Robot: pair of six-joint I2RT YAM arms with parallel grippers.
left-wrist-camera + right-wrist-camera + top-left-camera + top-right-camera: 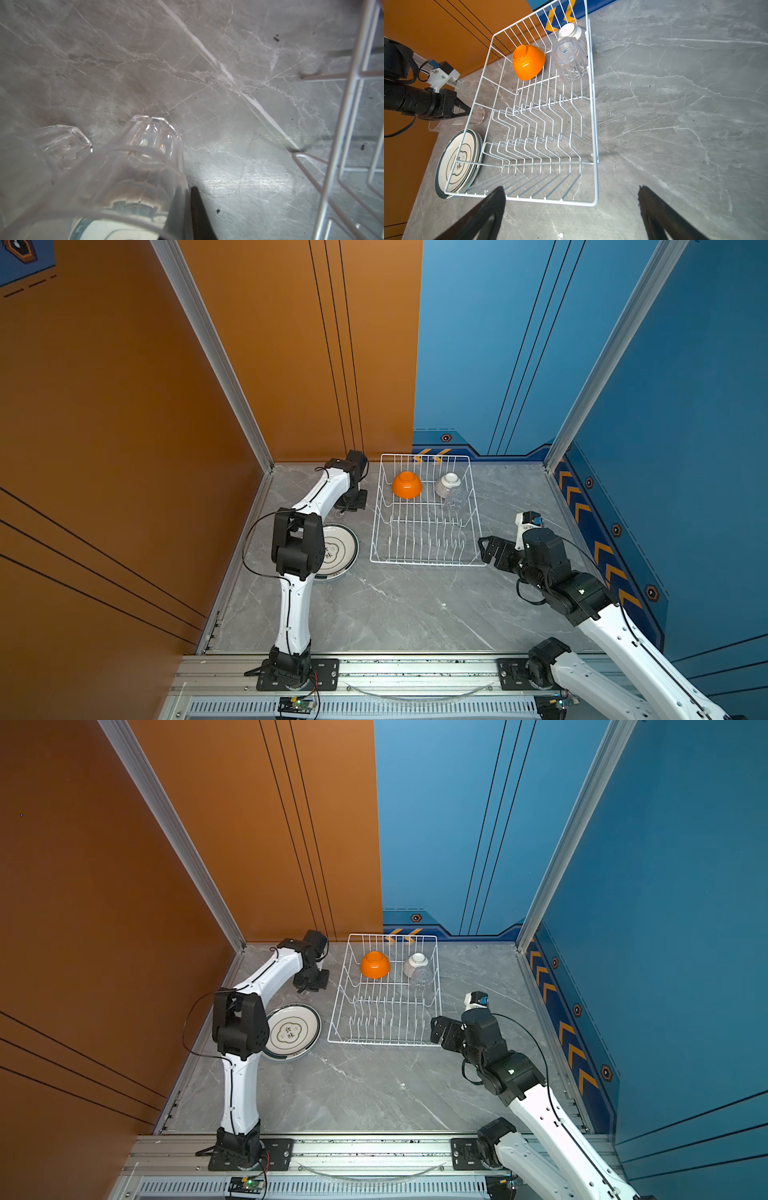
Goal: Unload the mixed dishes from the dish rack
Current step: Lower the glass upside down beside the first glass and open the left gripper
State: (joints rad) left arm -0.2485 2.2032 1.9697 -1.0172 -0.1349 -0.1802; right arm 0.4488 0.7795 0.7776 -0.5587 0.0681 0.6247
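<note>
The white wire dish rack (426, 562) (382, 1042) (593, 104) holds an upturned orange bowl (406, 484) (375, 964) (528, 62), an upturned white ribbed bowl (448, 484) (415, 964) (570, 31) and an inverted clear glass (456, 499) (422, 977) (570, 60). Left of the rack, my left gripper (351, 504) (311, 984) (187, 191) (467, 112) points down, shut on the wall of another clear glass (145, 166), its base at the table. A second loose glass (62, 139) stands beside it. My right gripper (484, 549) (434, 1029) (571, 188) is open and empty at the rack's near right corner.
A stack of teal-rimmed plates (336, 551) (293, 1031) (456, 162) lies on the grey marble table left of the rack, partly under my left arm's elbow in both top views. The orange wall runs close behind the left gripper. The rack's wire side (349, 116) is near the held glass.
</note>
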